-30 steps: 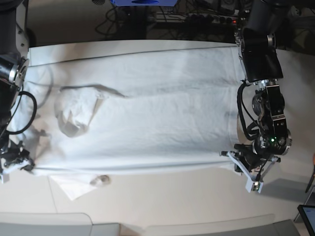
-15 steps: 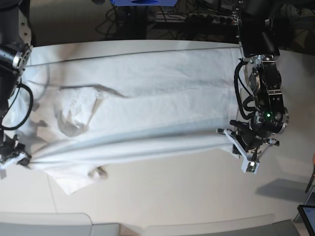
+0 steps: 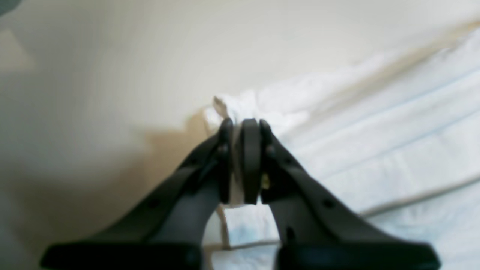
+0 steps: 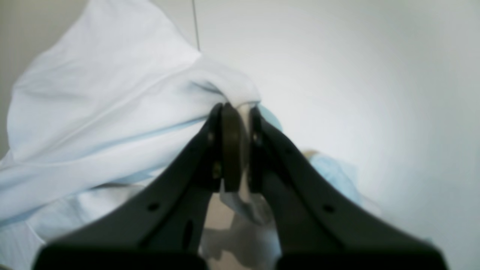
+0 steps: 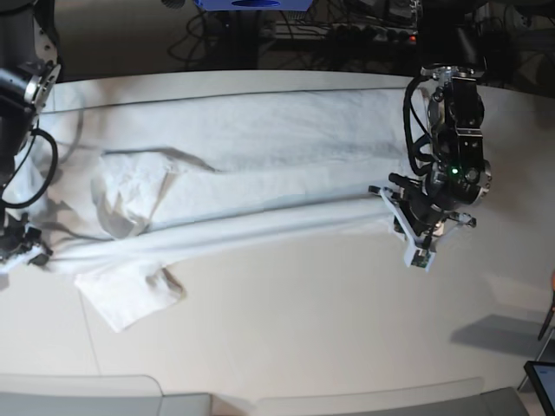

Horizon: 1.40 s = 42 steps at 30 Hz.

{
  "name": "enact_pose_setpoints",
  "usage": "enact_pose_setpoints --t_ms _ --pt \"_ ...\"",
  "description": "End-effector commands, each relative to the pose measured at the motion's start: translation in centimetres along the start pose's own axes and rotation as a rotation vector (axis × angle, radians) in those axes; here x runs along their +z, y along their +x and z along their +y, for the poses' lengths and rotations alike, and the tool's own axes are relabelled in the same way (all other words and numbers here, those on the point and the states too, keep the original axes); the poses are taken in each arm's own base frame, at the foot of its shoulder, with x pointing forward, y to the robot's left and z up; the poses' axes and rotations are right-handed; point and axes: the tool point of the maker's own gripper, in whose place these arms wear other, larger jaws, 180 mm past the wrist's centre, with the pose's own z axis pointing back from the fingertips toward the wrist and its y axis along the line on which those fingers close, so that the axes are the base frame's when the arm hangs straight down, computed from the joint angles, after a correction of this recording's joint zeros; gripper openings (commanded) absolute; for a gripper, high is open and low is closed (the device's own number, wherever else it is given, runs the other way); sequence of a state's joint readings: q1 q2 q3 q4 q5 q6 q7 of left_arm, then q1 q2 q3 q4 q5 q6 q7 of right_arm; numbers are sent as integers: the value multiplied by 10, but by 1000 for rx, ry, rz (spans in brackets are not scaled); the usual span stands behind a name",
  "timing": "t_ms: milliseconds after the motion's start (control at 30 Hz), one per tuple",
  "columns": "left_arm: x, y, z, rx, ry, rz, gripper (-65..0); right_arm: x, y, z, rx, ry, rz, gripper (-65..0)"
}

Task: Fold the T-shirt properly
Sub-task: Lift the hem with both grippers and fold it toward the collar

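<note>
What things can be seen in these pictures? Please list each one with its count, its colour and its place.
T-shirt: one, white, spread across the table, its near edge lifted and pulled toward the middle, one sleeve lying loose at the front on the base view's left.
table: one, off-white, under the T-shirt.
cables: several, dark, on the floor behind the table.
blue object: one, blue, top edge of the base view, cut off.
left gripper: one, black, at the base view's right, shut on a pinch of the T-shirt.
right gripper: one, black, at the base view's left edge, shut on a bunched edge of the T-shirt.
</note>
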State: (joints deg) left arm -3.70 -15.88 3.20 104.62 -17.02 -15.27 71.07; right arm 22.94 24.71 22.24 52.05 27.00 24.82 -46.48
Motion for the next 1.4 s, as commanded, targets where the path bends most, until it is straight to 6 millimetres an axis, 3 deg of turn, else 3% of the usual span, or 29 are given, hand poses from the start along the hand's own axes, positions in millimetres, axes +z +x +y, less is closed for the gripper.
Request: enact_pose_setpoints --t_ms 0,100,400,1200,1367 --pt "4 6 1 -19 5 -18 -650 11 31 -6 7 -13 -80 -650" --pt "2 1 -8 -28 -13 -6 -650 10 23 -8 6 -18 -66 -650" --pt "-5 -10 -5 -25 -9 30 -650 9 5 -14 3 -27 -35 -649" --pt "-8 -14 -4 -18 -9 46 -650 9 4 -15 2 -28 -32 -647" --pt "-9 -15 -4 -20 -11 48 -650 13 1 -24 -34 -41 -46 -646"
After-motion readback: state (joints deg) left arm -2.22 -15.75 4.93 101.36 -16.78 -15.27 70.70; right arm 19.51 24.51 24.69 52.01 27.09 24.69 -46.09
